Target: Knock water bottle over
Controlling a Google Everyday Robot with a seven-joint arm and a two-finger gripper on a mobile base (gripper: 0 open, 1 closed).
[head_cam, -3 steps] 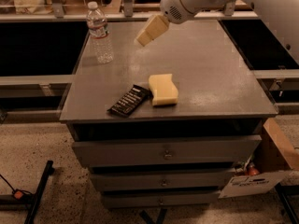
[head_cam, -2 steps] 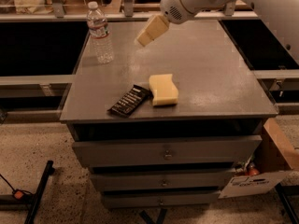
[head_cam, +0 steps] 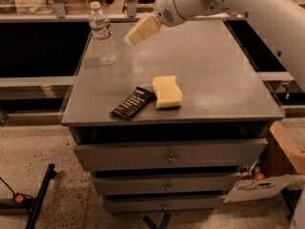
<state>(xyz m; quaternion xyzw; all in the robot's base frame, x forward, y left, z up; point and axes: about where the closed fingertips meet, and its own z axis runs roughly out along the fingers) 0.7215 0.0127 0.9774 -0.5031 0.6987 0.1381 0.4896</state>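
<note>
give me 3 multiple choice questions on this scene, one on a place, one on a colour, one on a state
1. Where does the water bottle stand on the cabinet top?
A) far left corner
B) near right corner
C) dead centre

2. What colour is the sponge?
A) blue
B) pale yellow
C) red

3. What state is the water bottle in?
A) lying on its side
B) upright
C) crushed flat

Answers:
1 A: it stands by the far left edge.
2 B: the sponge beside the black packet is pale yellow.
3 B: it stands cap up, and the gripper hovers just to its right in the camera view, apart from it.
</note>
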